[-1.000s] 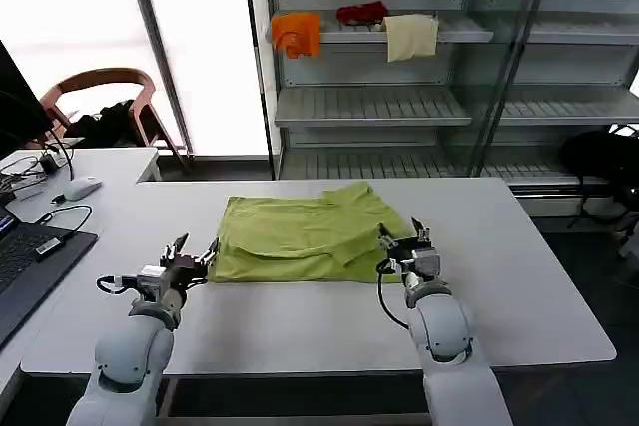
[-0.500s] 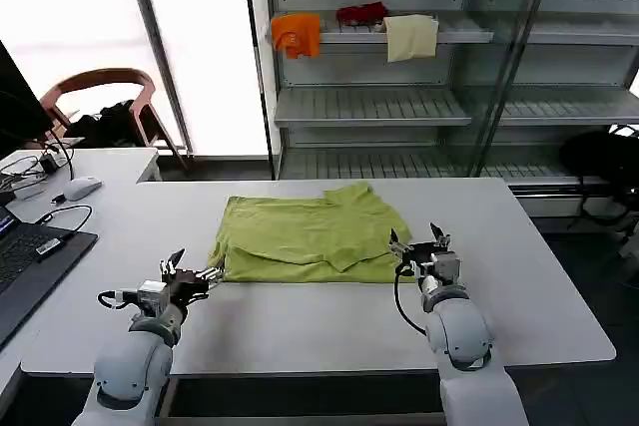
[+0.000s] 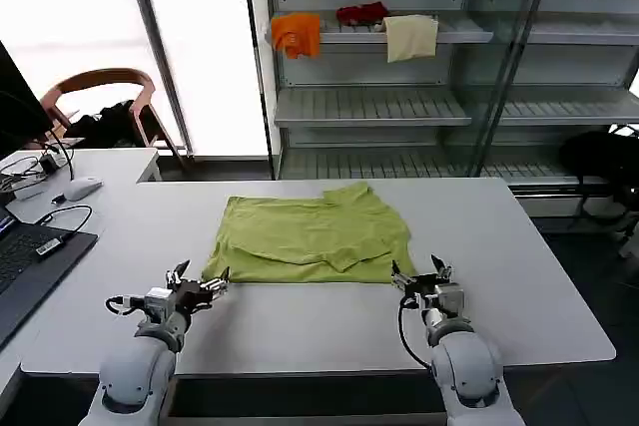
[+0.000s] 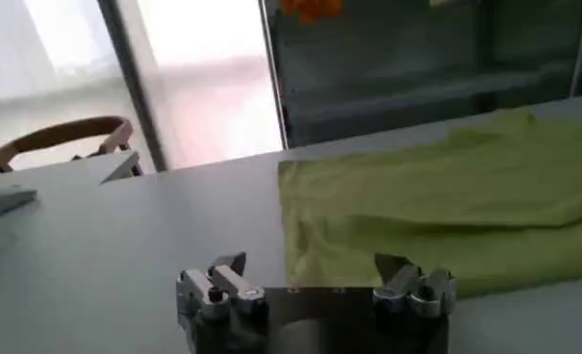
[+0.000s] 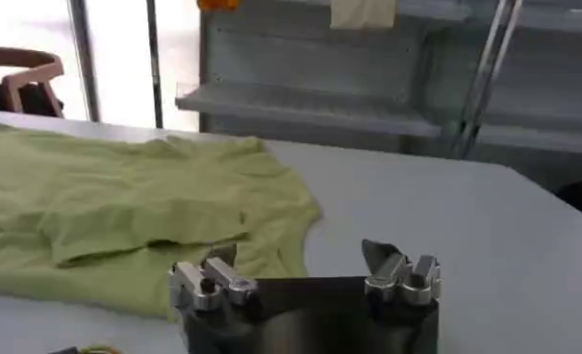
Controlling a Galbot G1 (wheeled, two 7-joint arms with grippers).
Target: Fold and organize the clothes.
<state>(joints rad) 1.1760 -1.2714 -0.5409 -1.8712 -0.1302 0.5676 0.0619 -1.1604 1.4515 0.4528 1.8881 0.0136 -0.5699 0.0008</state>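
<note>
Lying partly folded on the grey table [image 3: 300, 331], the lime yellow-green T-shirt [image 3: 310, 241] sits at the table's middle, its near hem doubled over and one sleeve flap turned onto the body. At the shirt's near-left corner, the left gripper [image 3: 198, 283] rests low on the tabletop with its fingers spread and nothing between them. Just off the near-right corner sits the right gripper [image 3: 419, 277] (equally low), its fingers parted and empty, the shirt's edge close beside it.
</note>
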